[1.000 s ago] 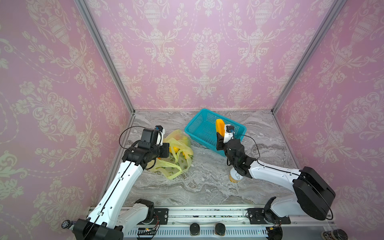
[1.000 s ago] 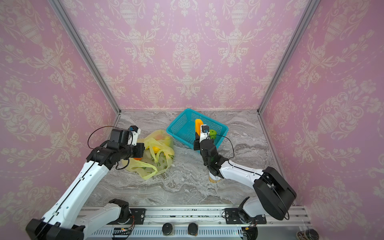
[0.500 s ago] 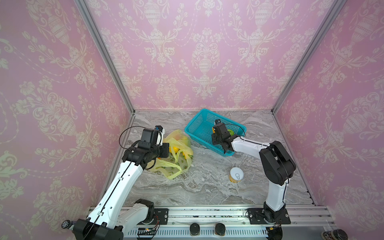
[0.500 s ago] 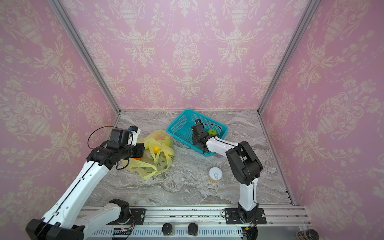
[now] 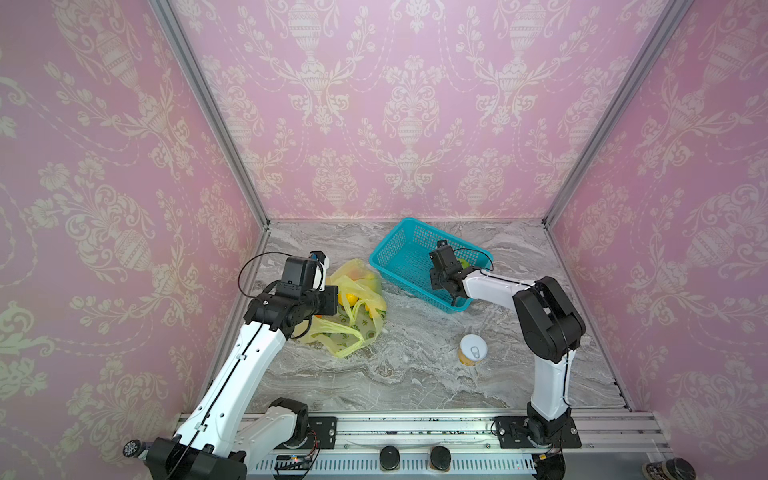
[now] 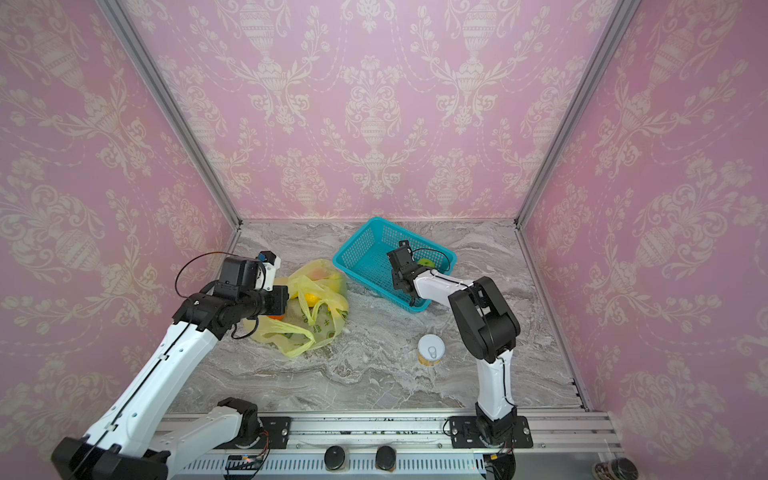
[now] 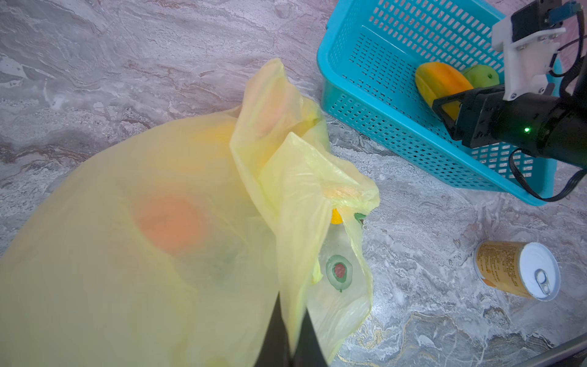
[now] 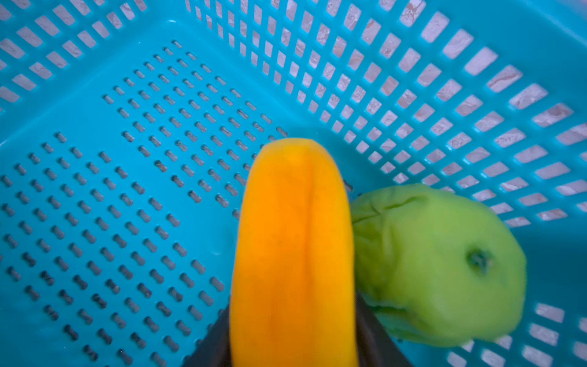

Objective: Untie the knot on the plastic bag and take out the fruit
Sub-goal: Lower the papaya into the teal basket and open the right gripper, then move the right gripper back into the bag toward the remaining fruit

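Logging: left gripper (image 7: 290, 333) pinched shut on plastic bag (image 7: 158, 254), left; right gripper (image 8: 293, 336) flanking yellow fruit (image 8: 292, 238) in far basket (image 8: 95, 159), grip I cannot tell.

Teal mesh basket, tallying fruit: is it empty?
No, a long orange-yellow fruit and a lumpy green fruit are inside the teal mesh basket.

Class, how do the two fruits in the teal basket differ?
The orange-yellow fruit is long and smooth-skinned; the green fruit is rounder and wrinkled. The orange-yellow fruit shows a lengthwise ridge; the green fruit a dark stem dimple. Both are in the teal basket.
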Available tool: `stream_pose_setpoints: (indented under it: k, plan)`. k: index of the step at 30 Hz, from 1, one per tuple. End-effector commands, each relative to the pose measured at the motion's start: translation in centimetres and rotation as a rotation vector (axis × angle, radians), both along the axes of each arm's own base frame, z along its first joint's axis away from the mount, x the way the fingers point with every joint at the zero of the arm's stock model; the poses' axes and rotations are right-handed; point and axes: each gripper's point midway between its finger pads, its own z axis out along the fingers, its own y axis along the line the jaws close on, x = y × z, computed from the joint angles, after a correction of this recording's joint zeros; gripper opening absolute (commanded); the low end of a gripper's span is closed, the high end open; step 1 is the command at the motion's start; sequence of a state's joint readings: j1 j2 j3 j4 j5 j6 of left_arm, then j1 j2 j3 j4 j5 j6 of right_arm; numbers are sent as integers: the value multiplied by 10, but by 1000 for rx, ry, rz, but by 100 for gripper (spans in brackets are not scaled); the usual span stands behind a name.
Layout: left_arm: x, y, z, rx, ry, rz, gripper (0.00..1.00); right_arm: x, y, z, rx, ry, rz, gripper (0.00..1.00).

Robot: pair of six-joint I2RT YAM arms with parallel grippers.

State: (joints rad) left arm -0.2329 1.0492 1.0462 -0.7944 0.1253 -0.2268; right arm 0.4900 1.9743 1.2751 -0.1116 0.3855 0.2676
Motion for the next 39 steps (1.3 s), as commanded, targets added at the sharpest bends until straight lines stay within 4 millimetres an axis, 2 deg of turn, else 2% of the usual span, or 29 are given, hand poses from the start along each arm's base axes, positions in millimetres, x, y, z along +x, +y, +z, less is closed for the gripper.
stream_pose_setpoints:
  k: [1,5,6,7,9,16,22,28,32,36,39]
  plan:
    - [-6,1,-12,19,44,2,0,0,-10,8,4,-37,-45,66]
    - [-6,2,-12,18,45,2,0,-5,-15,18,25,-74,-51,75]
    - [-6,1,-12,18,45,1,0,-4,-14,25,40,-96,-52,76]
    - [-6,1,-12,18,44,2,0,-12,-18,17,31,-80,-53,77]
    - [-6,2,-12,20,46,3,0,-17,-21,24,43,-101,-56,77]
    - [-6,2,-12,18,45,2,0,-41,-29,69,140,-232,-36,77]
    - [-6,1,-12,19,48,2,0,-75,-23,110,311,-382,52,77]
    - [-5,1,-13,18,50,2,0,-118,0,154,463,-548,233,77]
    - [-5,1,-12,17,48,1,0,-134,18,165,475,-570,308,77]
    - [-5,1,-13,20,50,2,0,-149,54,174,493,-553,431,74]
    - [-5,0,-13,16,53,-1,0,-171,94,182,483,-542,594,62]
